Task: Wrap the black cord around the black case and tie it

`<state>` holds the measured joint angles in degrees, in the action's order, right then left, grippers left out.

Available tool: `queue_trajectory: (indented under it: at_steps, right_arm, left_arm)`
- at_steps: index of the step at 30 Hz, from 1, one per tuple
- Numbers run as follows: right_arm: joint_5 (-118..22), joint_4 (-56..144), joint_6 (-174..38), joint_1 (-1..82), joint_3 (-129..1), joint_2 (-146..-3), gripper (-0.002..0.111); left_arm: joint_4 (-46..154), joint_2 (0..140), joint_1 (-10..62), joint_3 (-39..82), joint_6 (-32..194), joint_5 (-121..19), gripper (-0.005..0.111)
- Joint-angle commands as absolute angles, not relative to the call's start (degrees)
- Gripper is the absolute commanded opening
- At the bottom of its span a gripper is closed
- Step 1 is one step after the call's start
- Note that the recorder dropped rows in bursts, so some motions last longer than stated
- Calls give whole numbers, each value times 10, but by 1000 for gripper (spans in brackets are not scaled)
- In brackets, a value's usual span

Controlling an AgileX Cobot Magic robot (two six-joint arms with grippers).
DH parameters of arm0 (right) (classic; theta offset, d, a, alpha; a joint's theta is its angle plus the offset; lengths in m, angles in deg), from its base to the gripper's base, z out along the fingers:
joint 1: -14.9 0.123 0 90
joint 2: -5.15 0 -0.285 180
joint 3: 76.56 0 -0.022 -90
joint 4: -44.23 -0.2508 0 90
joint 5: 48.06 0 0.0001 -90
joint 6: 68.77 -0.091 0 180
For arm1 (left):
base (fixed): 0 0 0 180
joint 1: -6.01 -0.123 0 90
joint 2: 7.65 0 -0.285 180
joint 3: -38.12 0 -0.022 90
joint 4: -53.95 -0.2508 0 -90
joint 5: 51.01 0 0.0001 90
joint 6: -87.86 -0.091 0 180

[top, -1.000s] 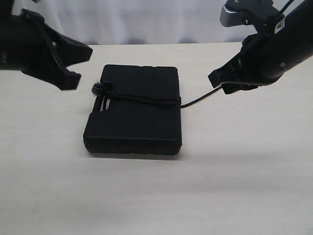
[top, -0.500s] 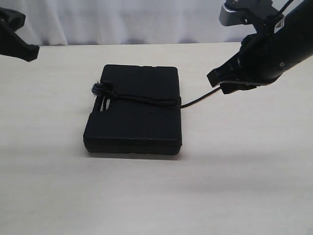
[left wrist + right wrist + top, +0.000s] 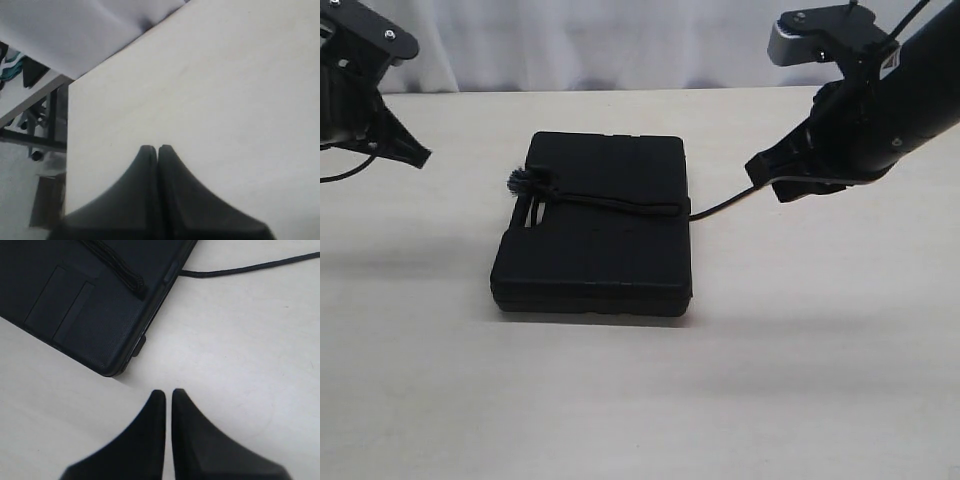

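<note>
Black cord (image 3: pixel 610 203) lies across the top of the black case (image 3: pixel 600 260). Its fuzzy knotted end sits at the left edge by the handle slot, and its folded end stops just short of the right edge, while another stretch trails from under the case onto the pale table (image 3: pixel 740 400) toward the right gripper (image 3: pixel 165 393). The case, matte with rounded corners, lies flat mid-table before a white curtain (image 3: pixel 600 40). That gripper hovers beside the case's corner, jaws pressed nearly together, holding nothing. The left gripper (image 3: pixel 158 149), likewise closed and empty, hangs well apart at the table's left edge.
</note>
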<state>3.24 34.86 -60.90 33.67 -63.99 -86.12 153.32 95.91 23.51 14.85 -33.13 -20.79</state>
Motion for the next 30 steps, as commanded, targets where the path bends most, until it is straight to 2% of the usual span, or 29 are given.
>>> queue_trajectory:
  at_steps: [1,8,10,12,14,16,19,22,25,28,29,30]
  right_arm:
    - [30,353,-605,337,-638,-856,4]
    - [30,346,-605,337,-637,-856,4]
    - [33,346,-605,337,-637,-856,4]
    - [36,346,-605,337,-637,-856,4]
    - [36,346,-605,337,-637,-856,4]
    - [36,346,-605,337,-637,-856,4]
    - [35,346,-605,337,-637,-856,4]
    - [35,346,-605,337,-637,-856,4]
    - [32,345,-605,337,-637,-856,4]
    - [32,344,-605,337,-637,-856,4]
    - [32,344,-605,337,-637,-856,4]
    - [32,344,-605,337,-637,-856,4]
  left_arm:
    - [1539,980,240,176,-349,-320,0]
    - [1539,979,232,203,-345,-405,0]
    - [1539,972,207,206,-285,-517,0]
    - [1539,973,161,207,-257,-760,0]
    - [1539,978,131,217,-257,-922,0]
    - [1539,975,121,223,-246,-947,0]
    - [1539,961,139,219,-270,-789,0]
    - [1518,959,198,215,-349,-515,0]
    - [1420,962,234,216,-337,-330,0]
    - [1280,960,261,209,-145,-126,0]
    - [1251,952,264,202,-64,-105,0]
    - [1213,940,264,190,5,-141,0]
